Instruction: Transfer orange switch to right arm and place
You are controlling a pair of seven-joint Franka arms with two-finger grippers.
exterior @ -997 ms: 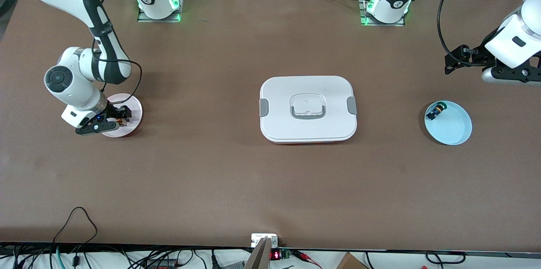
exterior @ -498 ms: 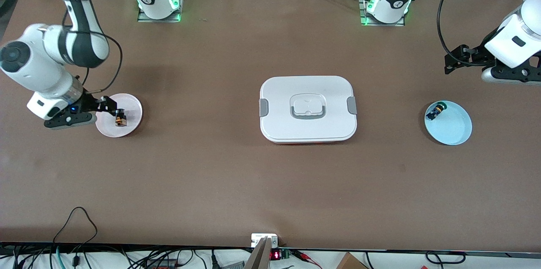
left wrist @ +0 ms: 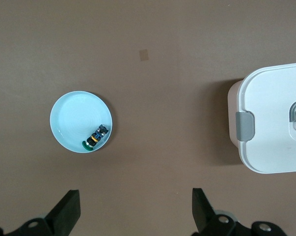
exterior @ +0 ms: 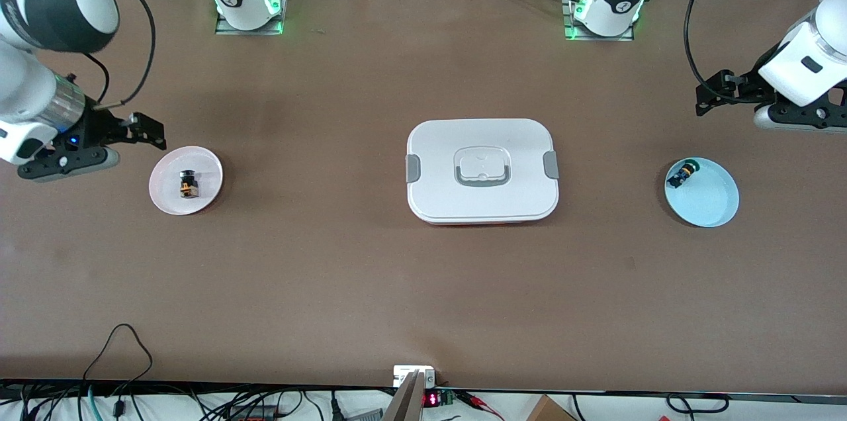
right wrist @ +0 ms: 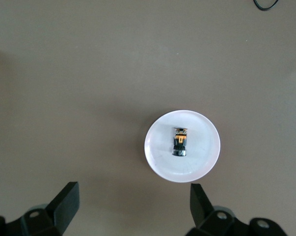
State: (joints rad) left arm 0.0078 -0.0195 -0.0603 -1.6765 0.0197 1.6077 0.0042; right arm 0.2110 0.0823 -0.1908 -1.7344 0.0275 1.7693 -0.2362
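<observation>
Brown table (exterior: 317,262), orange switch (exterior: 186,184) on pink dish (exterior: 202,206), right hand (exterior: 142,130) wide and empty, left hand (exterior: 711,93) wide, waiting.

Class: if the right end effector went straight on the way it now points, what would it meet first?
Probably bare table. The right end effector points down from above the table, open, and the pink dish holding the orange switch sits slightly aside of its line, though depth is unclear.

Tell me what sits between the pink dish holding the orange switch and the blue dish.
The front view shows a closed white lidded box on the table between the pink dish, which holds the orange switch, and the blue dish.
</observation>
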